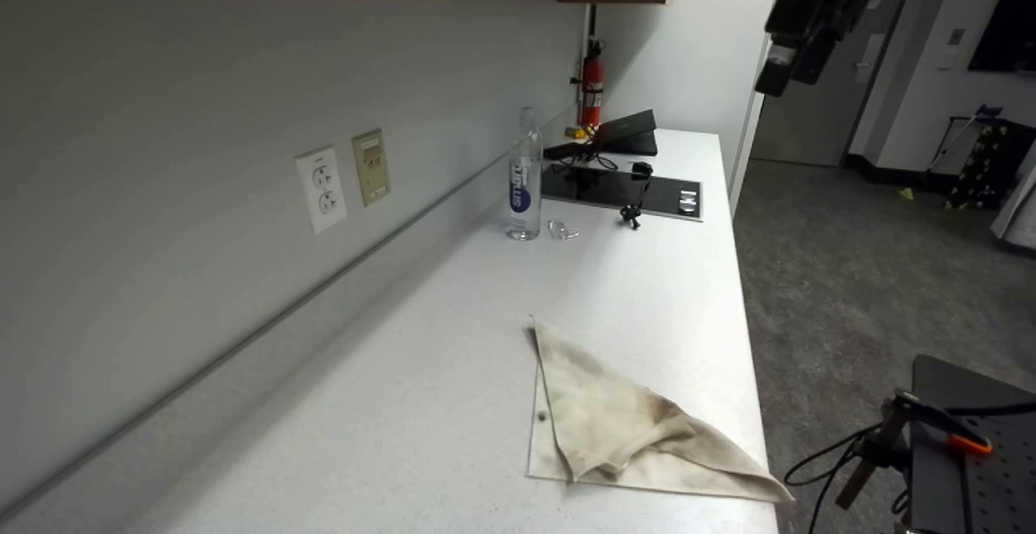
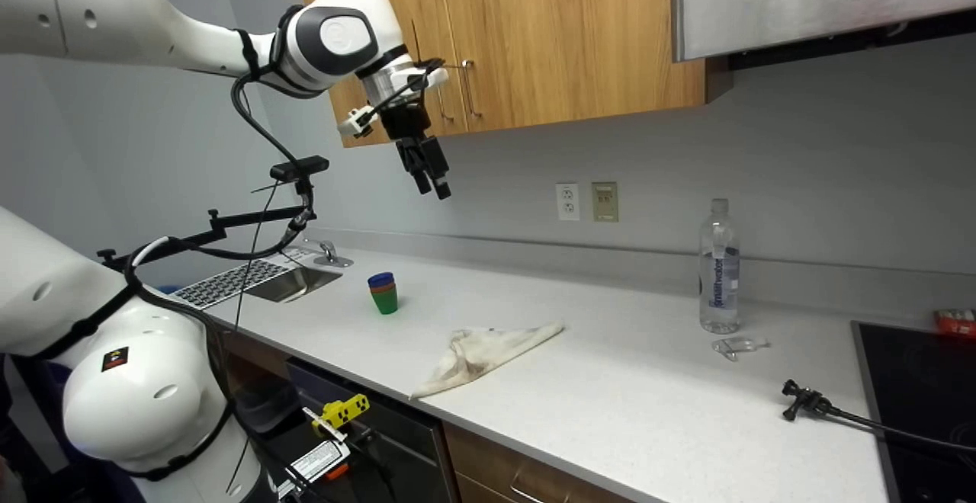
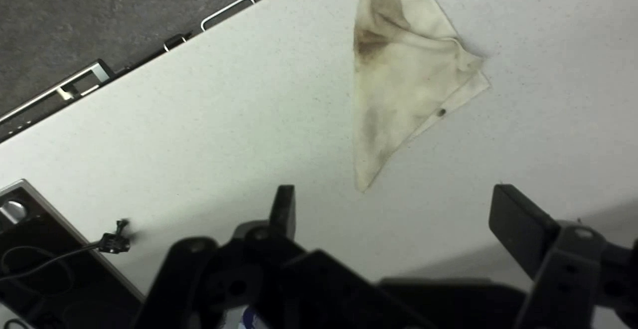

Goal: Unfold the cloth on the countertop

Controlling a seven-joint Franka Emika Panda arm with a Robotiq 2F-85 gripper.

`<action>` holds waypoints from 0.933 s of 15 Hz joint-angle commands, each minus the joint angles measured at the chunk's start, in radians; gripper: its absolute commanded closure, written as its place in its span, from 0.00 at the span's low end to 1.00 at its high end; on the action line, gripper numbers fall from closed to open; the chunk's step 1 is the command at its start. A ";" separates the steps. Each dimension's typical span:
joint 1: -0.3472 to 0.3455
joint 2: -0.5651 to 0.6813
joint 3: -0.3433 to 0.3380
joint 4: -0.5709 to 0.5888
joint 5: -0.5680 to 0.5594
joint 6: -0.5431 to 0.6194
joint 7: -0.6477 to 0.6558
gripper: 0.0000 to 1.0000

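The cloth (image 1: 615, 404) lay on the white countertop (image 2: 633, 381), folded over into a rough triangle; one tip reached the front edge, and the opposite tip pointed toward the back edge (from where I stood, a strip of the under layer, bearing a dark spot, showed along one side). Well above, the gripper (image 3: 394, 207) hung released, jaws wide apart. A clear bottle (image 2: 719, 274) stood upright near the back edge.

Cloth (image 2: 488, 350) is on the countertop (image 2: 610, 411), one corner at the front edge, about 8 o'clock. Going round it in an exterior view — stacked cups (image 2: 385, 299) at 10, sink (image 2: 296, 284) past them, bottle (image 2: 719, 278) between 2 and 3, cooktop (image 2: 926, 385) at 3, gripper (image 2: 433, 189) up near 12.
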 commanded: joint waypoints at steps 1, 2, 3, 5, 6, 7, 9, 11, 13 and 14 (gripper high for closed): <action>0.018 0.040 -0.005 0.034 -0.007 -0.002 0.013 0.00; 0.019 0.065 -0.004 0.054 -0.007 -0.002 0.017 0.00; 0.020 0.081 -0.005 0.063 -0.007 -0.002 0.017 0.00; 0.020 0.089 -0.006 0.069 -0.007 -0.002 0.017 0.00; 0.020 0.089 -0.006 0.069 -0.007 -0.002 0.017 0.00; 0.020 0.089 -0.006 0.070 -0.007 -0.002 0.017 0.00; 0.017 0.097 0.008 0.036 -0.027 0.033 0.037 0.00; 0.022 0.101 0.017 -0.020 -0.024 0.055 0.058 0.00; 0.029 0.112 0.027 -0.077 -0.020 0.090 0.081 0.00; 0.035 0.123 0.032 -0.098 -0.017 0.114 0.088 0.00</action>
